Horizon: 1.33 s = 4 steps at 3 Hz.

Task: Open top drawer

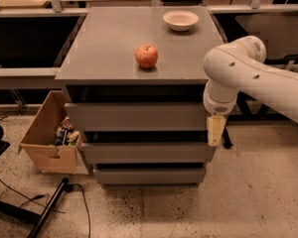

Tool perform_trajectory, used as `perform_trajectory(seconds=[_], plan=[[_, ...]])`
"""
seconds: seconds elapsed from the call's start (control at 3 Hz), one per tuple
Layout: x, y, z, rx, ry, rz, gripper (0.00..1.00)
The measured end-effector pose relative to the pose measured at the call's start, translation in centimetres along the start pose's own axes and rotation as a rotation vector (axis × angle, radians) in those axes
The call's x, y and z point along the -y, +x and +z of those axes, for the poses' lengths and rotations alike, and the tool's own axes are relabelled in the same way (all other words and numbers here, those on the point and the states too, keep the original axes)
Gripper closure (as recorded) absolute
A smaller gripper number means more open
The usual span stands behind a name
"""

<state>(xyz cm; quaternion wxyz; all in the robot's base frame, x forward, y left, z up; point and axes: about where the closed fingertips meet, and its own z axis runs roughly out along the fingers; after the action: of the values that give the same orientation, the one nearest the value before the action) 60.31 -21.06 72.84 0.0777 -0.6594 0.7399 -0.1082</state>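
The top drawer (136,116) is the widest of three grey handleless fronts, just under the grey cabinet top (104,58). It looks closed, with a dark gap above it. My gripper (214,131) hangs down from the white arm (248,73) at the drawer front's right end, pale fingers pointing down, level with the drawer's lower edge. It holds nothing that I can see.
A red apple (146,56) and a white bowl (181,20) sit on the cabinet top. Two narrower drawer fronts (146,152) lie below. An open cardboard box (47,138) of small items stands on the floor at left, with black cables (54,207) in front.
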Motion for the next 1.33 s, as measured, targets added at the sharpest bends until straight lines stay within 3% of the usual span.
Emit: perform_trajectory(seconds=[0.33, 1.0, 1.33], plan=[[0.7, -1.2, 2.1, 0.047, -0.015, 0.014, 0.0], [2.4, -2.8, 4.1, 0.099, -0.036, 0.028, 0.42], [2.0, -2.0, 4.2, 0.091, -0.051, 0.049, 0.65]])
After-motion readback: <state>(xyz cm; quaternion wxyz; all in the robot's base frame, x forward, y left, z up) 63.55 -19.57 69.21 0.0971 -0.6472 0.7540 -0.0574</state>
